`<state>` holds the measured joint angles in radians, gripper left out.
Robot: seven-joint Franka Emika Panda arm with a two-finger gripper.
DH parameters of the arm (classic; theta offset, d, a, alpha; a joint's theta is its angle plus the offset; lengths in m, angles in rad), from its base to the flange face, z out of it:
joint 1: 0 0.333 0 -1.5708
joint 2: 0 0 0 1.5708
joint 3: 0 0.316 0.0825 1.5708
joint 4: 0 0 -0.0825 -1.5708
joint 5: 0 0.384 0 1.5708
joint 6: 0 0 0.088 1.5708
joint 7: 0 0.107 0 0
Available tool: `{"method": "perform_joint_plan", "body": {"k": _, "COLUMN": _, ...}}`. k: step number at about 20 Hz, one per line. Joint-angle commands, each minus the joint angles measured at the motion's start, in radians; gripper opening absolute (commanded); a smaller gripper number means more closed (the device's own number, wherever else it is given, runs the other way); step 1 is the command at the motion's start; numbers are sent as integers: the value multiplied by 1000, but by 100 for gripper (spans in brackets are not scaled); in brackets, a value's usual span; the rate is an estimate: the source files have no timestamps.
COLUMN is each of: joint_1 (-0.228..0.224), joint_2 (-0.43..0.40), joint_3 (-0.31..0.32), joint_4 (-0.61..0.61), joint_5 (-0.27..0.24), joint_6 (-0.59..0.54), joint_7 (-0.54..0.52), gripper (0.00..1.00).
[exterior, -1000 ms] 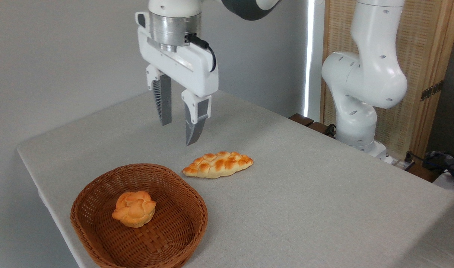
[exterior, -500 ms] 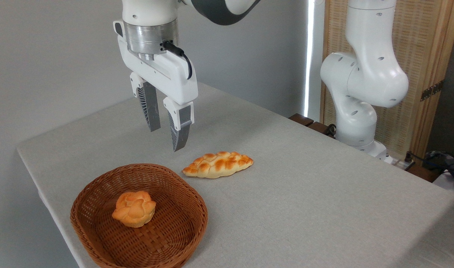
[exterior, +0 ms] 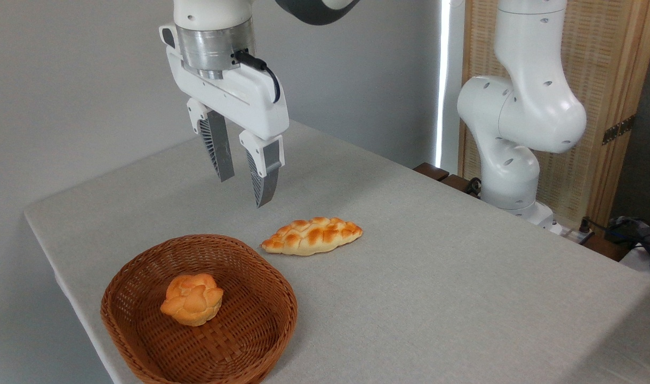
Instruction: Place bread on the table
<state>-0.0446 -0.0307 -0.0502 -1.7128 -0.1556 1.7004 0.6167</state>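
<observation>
The bread (exterior: 312,235), a braided golden-orange loaf with pointed ends, lies flat on the grey cloth table (exterior: 436,288), just right of the basket's far rim. My gripper (exterior: 243,190) hangs in the air above and to the left of the loaf, well clear of it. Its two fingers point down, stand apart, and hold nothing.
A brown wicker basket (exterior: 250,341) sits at the table's front left with a small round flower-shaped bun (exterior: 192,298) inside. The arm's white base (exterior: 511,160) stands past the table's far right edge, with cables and wooden blocks beside it.
The gripper shifted slightly, staying at the same height. It stayed open and empty. The bread, the bun and the basket have not moved.
</observation>
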Motion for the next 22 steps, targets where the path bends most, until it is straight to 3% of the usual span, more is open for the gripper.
{"method": "perform_joint_plan", "body": {"k": 1, "joint_1": 3, "joint_2": 14, "joint_3": -3, "joint_4": 39, "joint_5": 10, "joint_6": -28, "joint_7": -8, "gripper": 100}}
{"method": "perform_joint_plan", "body": {"k": 7, "joint_1": 3, "joint_2": 14, "joint_3": -13, "joint_4": 74, "joint_5": 19, "joint_6": -57, "joint_7": 0, "gripper": 100}}
{"method": "perform_joint_plan", "body": {"k": 15, "joint_1": 2, "joint_2": 20, "joint_3": -20, "joint_4": 104, "joint_5": 143, "joint_6": -73, "joint_7": 21, "gripper": 100}}
{"method": "perform_joint_plan", "body": {"k": 19, "joint_1": 2, "joint_2": 20, "joint_3": -20, "joint_4": 104, "joint_5": 139, "joint_6": -73, "joint_7": 18, "gripper": 100}}
{"method": "perform_joint_plan", "body": {"k": 22, "joint_1": 3, "joint_2": 18, "joint_3": -16, "joint_4": 104, "joint_5": 90, "joint_6": -87, "joint_7": 17, "gripper": 100}}
